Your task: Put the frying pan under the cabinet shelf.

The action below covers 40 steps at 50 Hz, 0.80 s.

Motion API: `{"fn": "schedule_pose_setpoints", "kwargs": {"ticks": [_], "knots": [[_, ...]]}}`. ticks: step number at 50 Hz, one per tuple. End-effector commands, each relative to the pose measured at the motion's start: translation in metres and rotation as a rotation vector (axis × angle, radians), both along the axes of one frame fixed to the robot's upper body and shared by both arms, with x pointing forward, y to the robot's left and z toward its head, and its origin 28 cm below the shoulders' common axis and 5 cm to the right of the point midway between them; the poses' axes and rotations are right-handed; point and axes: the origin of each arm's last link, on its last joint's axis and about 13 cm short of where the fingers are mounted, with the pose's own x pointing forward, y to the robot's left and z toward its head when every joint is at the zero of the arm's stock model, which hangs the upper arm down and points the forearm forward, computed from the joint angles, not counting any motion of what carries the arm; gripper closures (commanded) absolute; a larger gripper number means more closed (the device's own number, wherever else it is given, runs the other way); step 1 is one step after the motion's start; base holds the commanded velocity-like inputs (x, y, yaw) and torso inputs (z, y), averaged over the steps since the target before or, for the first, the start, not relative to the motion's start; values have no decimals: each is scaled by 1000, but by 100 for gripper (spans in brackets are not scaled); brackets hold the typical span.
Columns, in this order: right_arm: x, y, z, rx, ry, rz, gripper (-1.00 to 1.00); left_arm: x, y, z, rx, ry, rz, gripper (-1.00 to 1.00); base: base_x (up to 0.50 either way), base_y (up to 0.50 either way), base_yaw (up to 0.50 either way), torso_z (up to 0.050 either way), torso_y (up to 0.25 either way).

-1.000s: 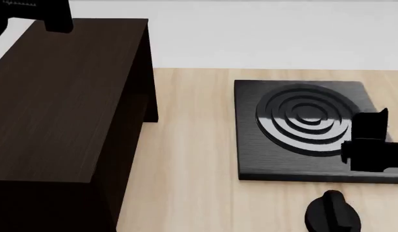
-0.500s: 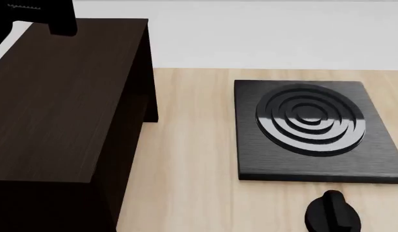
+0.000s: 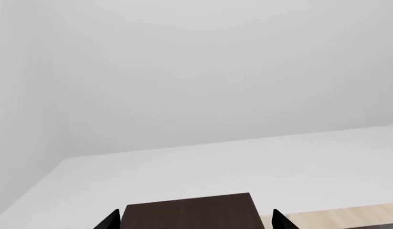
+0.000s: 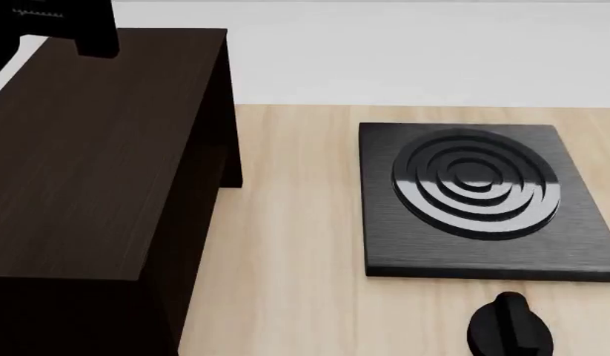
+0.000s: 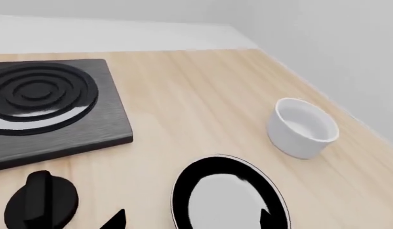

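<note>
The frying pan (image 5: 228, 202) lies on the wooden table, seen only in the right wrist view: black, with a glossy grey-white inside; its handle is out of frame. My right gripper (image 5: 191, 222) is open well above it, one fingertip (image 5: 116, 220) over bare table beside the pan and the other over the pan's far side. The cabinet shelf (image 4: 97, 148), a large dark brown box, fills the left of the head view. My left gripper (image 3: 194, 222) is open and empty, high above the cabinet top (image 3: 190, 212). The space under the cabinet is hidden.
A square black stove plate (image 4: 478, 200) with concentric rings lies right of the cabinet. A black knob (image 4: 511, 326) stands in front of it. A white round bowl (image 5: 302, 128) sits beyond the pan, near the table's edge. A pale wall closes off the back.
My right arm, over the stove plate's right side a second ago, has left the head view. The left arm's black end at the top left has shifted slightly right.
</note>
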Motion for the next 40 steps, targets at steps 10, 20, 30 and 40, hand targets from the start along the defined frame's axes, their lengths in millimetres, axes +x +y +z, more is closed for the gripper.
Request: {"fn": "schedule_pose_setpoints", "kwargs": {"ticks": [10, 20, 30, 40], "knots": [[-24, -20, -23, 26, 61, -100, -100, 0, -1, -2, 1, 4, -1, -100, 0, 0, 0, 0, 0], [-32, -25, -28, 25, 92, -128, -100, 1, -1, -3, 0, 3, 0, -100, 0, 0, 0, 0, 0], [-40, -34, -29, 23, 120, -166, -100, 0, -1, -2, -3, 1, 1, -100, 0, 0, 0, 0, 0], [-37, -36, -36, 40, 135, -167, -100, 0, -2, 0, -1, -2, 0, -100, 0, 0, 0, 0, 0]]}}
